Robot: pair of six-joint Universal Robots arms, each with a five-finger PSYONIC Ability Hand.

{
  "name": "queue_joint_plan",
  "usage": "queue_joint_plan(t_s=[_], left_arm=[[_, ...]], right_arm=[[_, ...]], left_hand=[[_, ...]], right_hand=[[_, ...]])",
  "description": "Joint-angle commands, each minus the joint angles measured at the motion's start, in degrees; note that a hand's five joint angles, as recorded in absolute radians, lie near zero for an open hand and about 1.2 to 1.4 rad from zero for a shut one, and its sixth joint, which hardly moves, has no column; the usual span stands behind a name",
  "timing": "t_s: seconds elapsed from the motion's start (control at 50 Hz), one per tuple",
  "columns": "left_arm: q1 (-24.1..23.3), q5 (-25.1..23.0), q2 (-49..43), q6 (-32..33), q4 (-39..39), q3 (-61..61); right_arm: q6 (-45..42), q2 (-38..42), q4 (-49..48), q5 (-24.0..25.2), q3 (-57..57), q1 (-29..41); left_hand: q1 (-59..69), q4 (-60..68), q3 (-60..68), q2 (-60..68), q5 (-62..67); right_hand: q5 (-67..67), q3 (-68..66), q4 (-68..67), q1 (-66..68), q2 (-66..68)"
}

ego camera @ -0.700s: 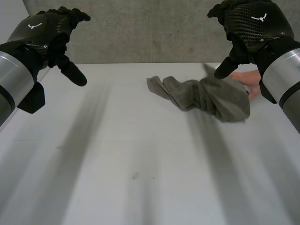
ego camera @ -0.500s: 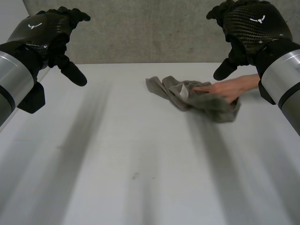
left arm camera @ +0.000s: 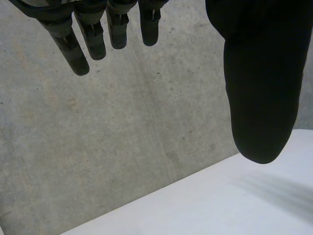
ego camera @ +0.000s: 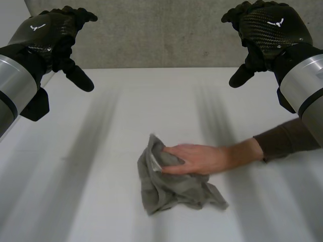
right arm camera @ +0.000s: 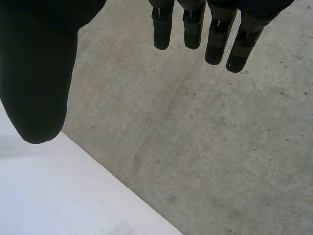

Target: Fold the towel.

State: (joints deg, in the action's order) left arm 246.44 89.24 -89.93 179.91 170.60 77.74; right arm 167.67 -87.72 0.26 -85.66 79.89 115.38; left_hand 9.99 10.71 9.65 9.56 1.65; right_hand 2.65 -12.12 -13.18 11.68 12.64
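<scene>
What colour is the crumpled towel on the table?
The towel is plain grey-green, with no pattern. It shows best in the head view, under a person's hand.

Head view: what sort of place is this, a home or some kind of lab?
Likely a robot test bench: a bare white table against a concrete wall, the robot's left hand and right hand raised over it, a person's hand on the crumpled towel.

desk (ego camera: 91, 176): white, plain, matte-ish | on it: one grey-green towel (ego camera: 166, 194), all scrunched up, nowhere near flat | spot: robot's side of the desk, roughly mid-width | on the towel: a person's hand (ego camera: 194, 159), palm down
</scene>
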Motion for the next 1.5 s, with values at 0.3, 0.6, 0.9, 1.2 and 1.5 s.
queue_joint_plan(t_s=[0.3,0.6,0.9,1.2,1.5], left_arm=[[-1.0,-0.1,-1.4,0.2,0.4,2.8],[-12.8,-0.6,-11.9,0.2,0.7,4.4],[-22.3,-0.6,-30.7,9.6,10.6,-0.5],[-17.3,0.2,-24.3,11.2,18.0,5.5],[-12.9,-0.3,-13.2,11.2,18.4,11.9]], right_arm=[[-0.4,0.7,0.6,0.1,-0.2,-0.2],[-6.0,3.4,9.8,0.1,0.2,-0.9],[-6.2,3.7,4.4,3.5,16.8,-9.6],[8.6,19.2,1.3,15.8,19.9,-12.0],[12.9,26.3,-11.2,5.0,11.6,1.8]], left_hand=[[2.1,1.3,2.4,2.5,0.4],[2.2,1.5,2.6,2.7,0.6],[32.7,32.0,33.1,33.2,31.1],[70.0,69.3,70.4,70.4,68.4],[70.0,69.3,70.4,70.4,68.4]], right_hand=[[-2.6,2.1,3.2,-1.7,-2.6],[-2.6,2.1,3.2,-1.7,-2.6],[-2.6,2.1,3.2,-1.7,-2.6],[-2.6,2.1,3.2,-1.7,-2.6],[67.3,-67.8,-66.8,68.3,67.3]])
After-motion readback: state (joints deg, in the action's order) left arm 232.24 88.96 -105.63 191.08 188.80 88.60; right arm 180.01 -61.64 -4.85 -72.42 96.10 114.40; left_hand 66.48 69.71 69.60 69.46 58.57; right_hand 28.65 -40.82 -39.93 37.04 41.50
